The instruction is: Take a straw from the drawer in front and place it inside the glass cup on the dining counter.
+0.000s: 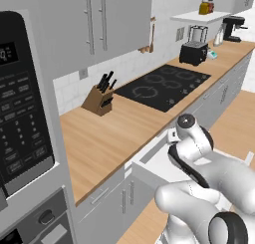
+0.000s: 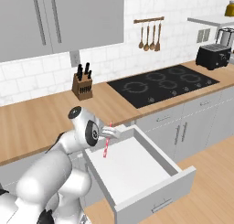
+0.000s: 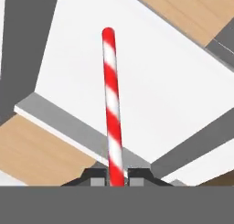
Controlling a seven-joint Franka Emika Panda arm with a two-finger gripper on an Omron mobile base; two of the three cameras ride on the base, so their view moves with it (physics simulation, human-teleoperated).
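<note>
Your tool (image 3: pixel 116 178) is clamped on the straw (image 3: pixel 112 104), red and white striped, holding it above the white inside of the pulled-out drawer (image 2: pixel 151 191), which sticks out under the wooden desk (image 2: pixel 41 118) left of the cooktop (image 2: pixel 164 83)

Landmark: the cooktop (image 2: pixel 163 84), set into the wall counter (image 2: pixel 41 115). Left of the cooktop on that counter, the knife block (image 2: pixel 82 86), back by the wall. Right of the cooktop, the toaster (image 2: pixel 213 56), also on the counter. Behind and above the cooktop, utensils (image 2: pixel 149 36) hang on a wall rail; wall cabinets (image 2: pixel 59 19) sit above and to its left. Below and in front of the cooktop's left end, the drawer (image 2: pixel 151 182) stands pulled out from the counter front. The gripper (image 2: pixel 109 132) is above the drawer's back left part; the straw (image 2: pixel 107 143) hangs between its fingers, down toward the drawer floor. Cabinet doors (image 2: pixel 183 134) lie under the cooktop, right of the drawer.
</note>
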